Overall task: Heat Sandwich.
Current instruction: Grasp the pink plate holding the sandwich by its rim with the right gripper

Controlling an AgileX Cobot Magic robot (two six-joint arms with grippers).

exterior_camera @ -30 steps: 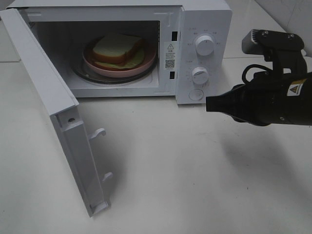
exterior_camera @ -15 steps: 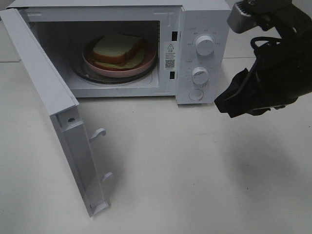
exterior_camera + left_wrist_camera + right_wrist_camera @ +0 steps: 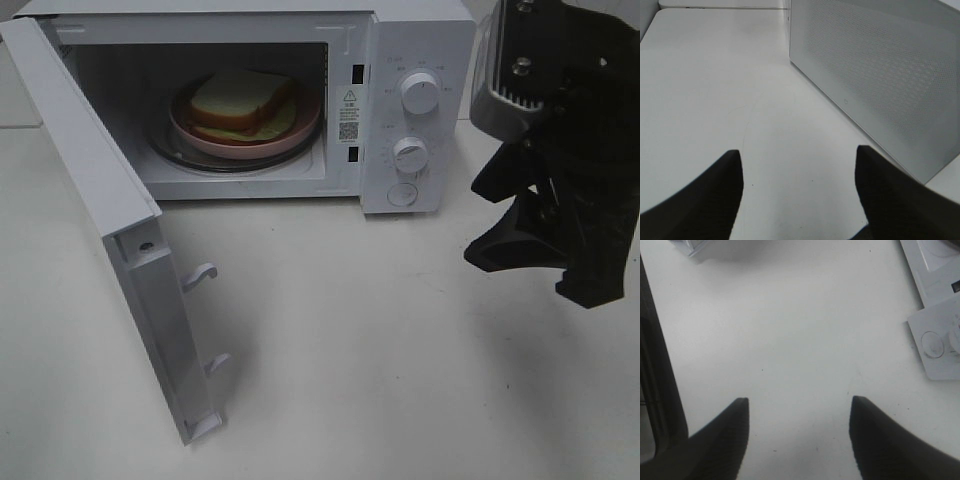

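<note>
white bread sandwich (image 3: 240, 98), square with tan crust, lies on a round pink plate (image 3: 306, 128) inside the open white microwave (image 3: 445, 50), left of the empty, wide-spread right gripper (image 3: 490, 225); the left gripper (image 3: 800, 200), equally wide and empty, probably faces the swung-out door (image 3: 85, 175), so sits nearer it.

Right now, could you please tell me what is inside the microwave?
A sandwich lies on a round pink plate, which sits on the glass turntable. The plate covers most of the turntable, and the top bread slice hides most of the filling.
</note>
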